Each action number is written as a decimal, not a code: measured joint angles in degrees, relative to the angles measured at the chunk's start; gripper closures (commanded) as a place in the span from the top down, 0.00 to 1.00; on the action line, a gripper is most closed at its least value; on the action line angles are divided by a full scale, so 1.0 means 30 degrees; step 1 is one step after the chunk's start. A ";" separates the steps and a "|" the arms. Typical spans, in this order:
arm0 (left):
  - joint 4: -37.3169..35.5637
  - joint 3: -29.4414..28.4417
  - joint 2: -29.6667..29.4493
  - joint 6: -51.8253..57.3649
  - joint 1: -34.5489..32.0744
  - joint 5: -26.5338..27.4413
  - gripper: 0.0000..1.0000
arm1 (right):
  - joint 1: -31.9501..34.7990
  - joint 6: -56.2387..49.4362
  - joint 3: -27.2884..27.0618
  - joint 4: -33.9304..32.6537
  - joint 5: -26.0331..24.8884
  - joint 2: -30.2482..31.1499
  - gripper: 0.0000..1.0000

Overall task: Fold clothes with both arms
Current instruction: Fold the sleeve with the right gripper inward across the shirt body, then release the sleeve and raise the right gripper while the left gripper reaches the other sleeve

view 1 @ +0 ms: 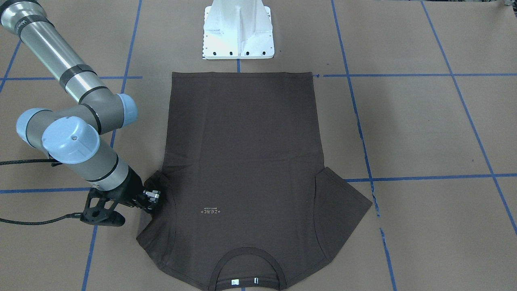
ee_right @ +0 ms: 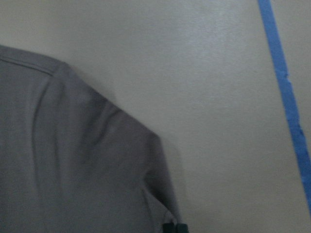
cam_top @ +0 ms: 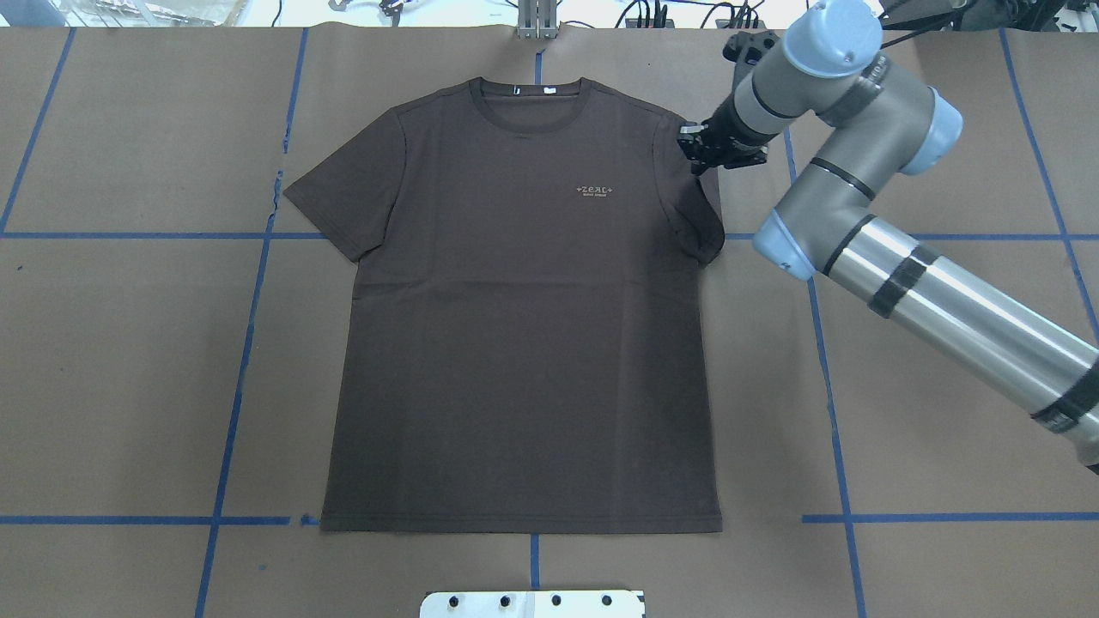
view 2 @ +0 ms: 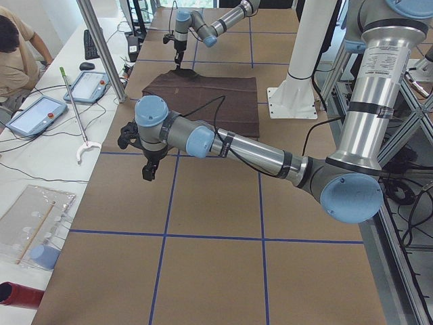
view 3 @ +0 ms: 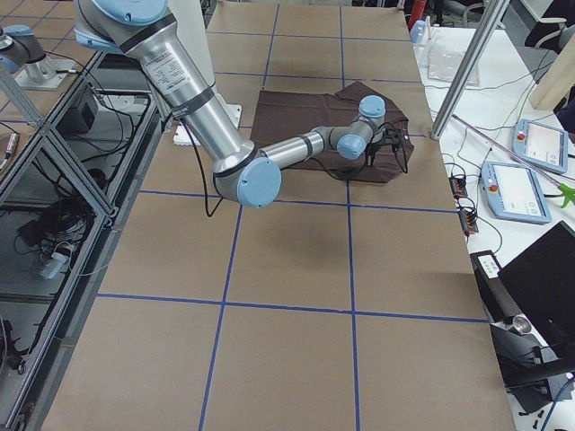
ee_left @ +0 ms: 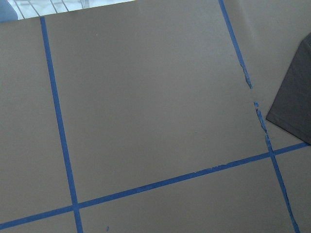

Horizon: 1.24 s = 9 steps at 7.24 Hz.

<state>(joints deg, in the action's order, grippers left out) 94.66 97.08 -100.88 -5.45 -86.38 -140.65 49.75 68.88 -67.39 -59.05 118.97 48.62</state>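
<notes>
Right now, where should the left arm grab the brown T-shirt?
Probably the outer hem of the left sleeve, coming in from the robot's left. The T-shirt lies flat, that sleeve sticks out sideways, and the right gripper is at the other sleeve.

A dark brown T-shirt lies flat and face up in the middle of the overhead view, collar at the top, hem at the bottom. The right arm reaches in from the right edge, and the right gripper is at the right-hand sleeve's upper edge. The left arm stretches high across the left side view's centre, well apart from the shirt.
</notes>
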 measured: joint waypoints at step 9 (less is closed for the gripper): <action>0.6963 -0.3473 -0.1570 -0.7944 0.5594 -0.0280 1.00 | -0.1118 0.2159 0.0031 0.0662 -0.1308 -0.2554 1.00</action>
<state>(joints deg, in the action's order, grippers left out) 115.55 86.66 -105.59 -29.28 -69.60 -141.48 46.39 75.36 -67.30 -57.06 115.04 40.96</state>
